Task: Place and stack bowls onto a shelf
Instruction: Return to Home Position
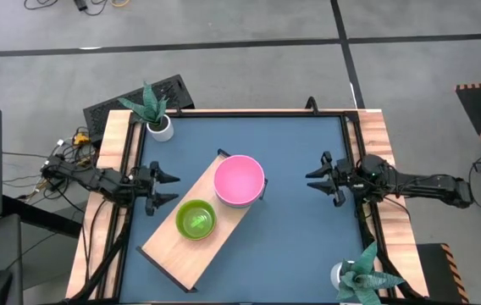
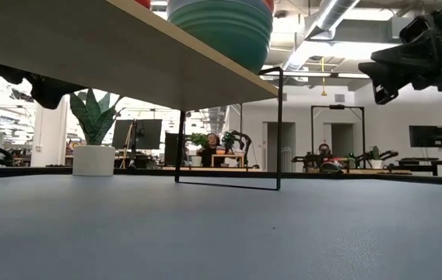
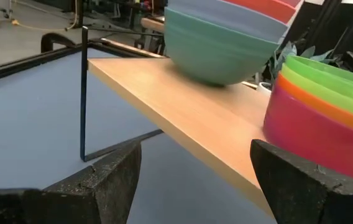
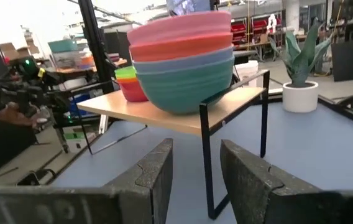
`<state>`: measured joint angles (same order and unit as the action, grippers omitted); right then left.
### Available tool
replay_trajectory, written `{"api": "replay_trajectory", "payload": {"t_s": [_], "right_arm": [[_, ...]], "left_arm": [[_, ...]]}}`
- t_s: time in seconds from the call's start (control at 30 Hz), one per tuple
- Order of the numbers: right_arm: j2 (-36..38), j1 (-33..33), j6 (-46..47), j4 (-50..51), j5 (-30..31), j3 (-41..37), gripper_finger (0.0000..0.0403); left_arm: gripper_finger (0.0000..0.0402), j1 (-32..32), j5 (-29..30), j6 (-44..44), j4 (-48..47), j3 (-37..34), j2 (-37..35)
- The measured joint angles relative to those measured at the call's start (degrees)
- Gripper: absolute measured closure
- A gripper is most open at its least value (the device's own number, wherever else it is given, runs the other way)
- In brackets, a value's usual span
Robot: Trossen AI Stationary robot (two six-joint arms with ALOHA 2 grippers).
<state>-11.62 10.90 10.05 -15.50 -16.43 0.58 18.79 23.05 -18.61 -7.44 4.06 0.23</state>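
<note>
High view: shelf (image 1: 168,254) on counter (image 1: 308,246), long axis near-left to far-right. Pink-topped bowl stack (image 1: 239,180) at far-right end, lime-topped stack (image 1: 196,219) mid-board. Left hand (image 1: 171,187) just left of board, wide, empty. Right hand (image 1: 312,180) right of pink-topped bowl stack, apart, part shut, empty.
Low view: teal base bowl (image 2: 221,31) atop shelf.
Left wrist view: board edge close ahead; nearer arm.
Right wrist view: clear gap to stack. Likely retreat: straight back from shelf.

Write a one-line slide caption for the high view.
On the shelf, a pink-topped stack and a lime-topped stack; left gripper open and right gripper part shut on either side.
</note>
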Motion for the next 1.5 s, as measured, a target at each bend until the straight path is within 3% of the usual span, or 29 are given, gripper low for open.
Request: {"api": "replay_trajectory", "payload": {"t_s": [0.27, 0.7, 1.5], "right_arm": [[0.02, 0.0, 2.07, 3.89, 0.0, 0.0, 0.0243], [0.02, 0.0, 2.54, 11.3, 0.02, 0.0, 0.0243], [0.0, 0.0, 2.49, 12.39, 0.02, 0.04, 0.0243]], "left_arm": [[0.0115, -0.02, 5.76, -3.66, 0.68, -0.12, 0.0], [0.0115, 0.0, 5.79, -8.09, 0.22, -0.07, 0.0], [0.0115, 0.0, 5.84, -8.17, 0.06, -0.05, 0.0]]}}
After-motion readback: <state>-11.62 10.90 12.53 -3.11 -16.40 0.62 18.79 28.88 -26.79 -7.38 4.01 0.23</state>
